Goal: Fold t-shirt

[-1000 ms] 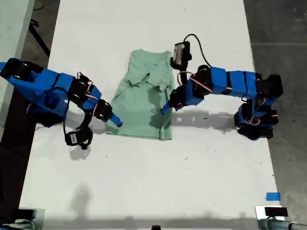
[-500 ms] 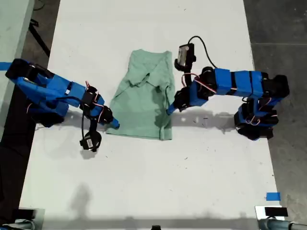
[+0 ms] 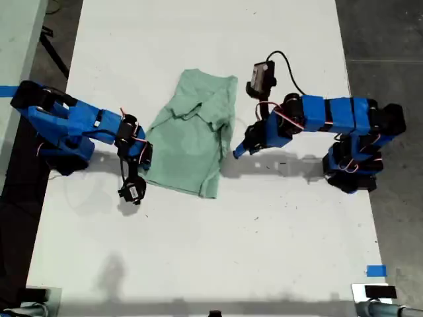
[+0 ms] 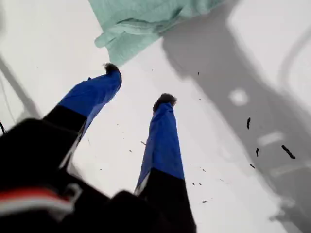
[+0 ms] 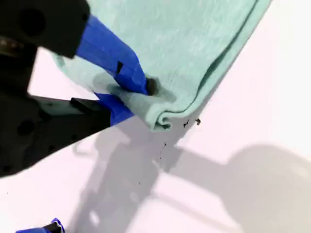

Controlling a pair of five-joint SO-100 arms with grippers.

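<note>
The pale mint-green t-shirt lies crumpled and partly folded on the white table, in the middle of the exterior view. My second gripper, on the arm at the exterior view's left, is shut on the shirt's lower corner; the second wrist view shows its blue fingers pinching a folded edge of the t-shirt. My first gripper, on the arm at the exterior view's right, stands open just off the shirt's edge. In the first wrist view my first gripper holds nothing, and the t-shirt lies beyond its fingertips.
The white table runs across the exterior view, with dark floor beyond both long edges. A black cable loops above the first arm. A scrap of blue tape lies near the exterior view's lower right corner.
My second gripper has pulled the shirt's lower corner towards the exterior view's left, skewing the hem. My first gripper has drifted to that view's right, off the cloth.
</note>
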